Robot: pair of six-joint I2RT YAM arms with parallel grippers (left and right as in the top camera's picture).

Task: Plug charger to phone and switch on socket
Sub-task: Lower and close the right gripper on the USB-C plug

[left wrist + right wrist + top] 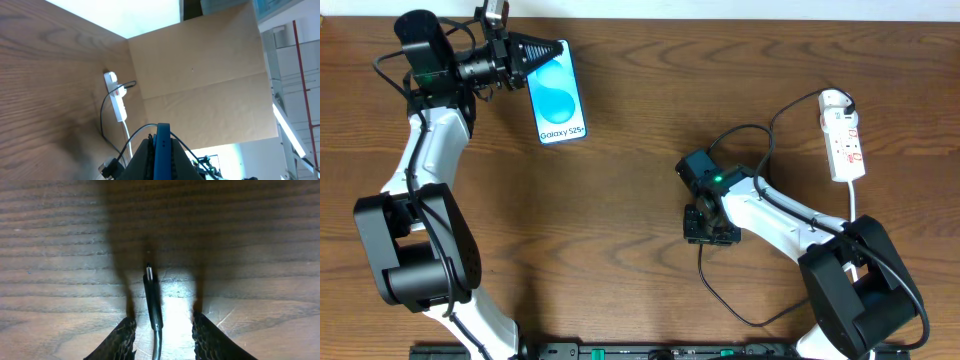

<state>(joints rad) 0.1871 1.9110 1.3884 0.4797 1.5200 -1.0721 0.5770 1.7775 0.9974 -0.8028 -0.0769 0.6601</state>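
The phone (558, 95) is held up over the table's back left with its blue-and-white screen facing up. My left gripper (556, 51) is shut on its top edge. In the left wrist view the phone (162, 150) shows as a thin blue edge clamped between the pads. The charger's small black connector tip (152, 295) lies flat on the wood. My right gripper (164, 321) points down over the tip, open, with a finger on each side and a gap to both. The black cable (701, 265) trails from under that gripper (710, 230). The white socket (844, 135) lies at the far right.
A brown cardboard wall (200, 70) stands behind the socket (116, 97). The charger's cable loops across the table between my right arm and the socket. The socket's white cord (853, 200) runs toward the right arm's base.
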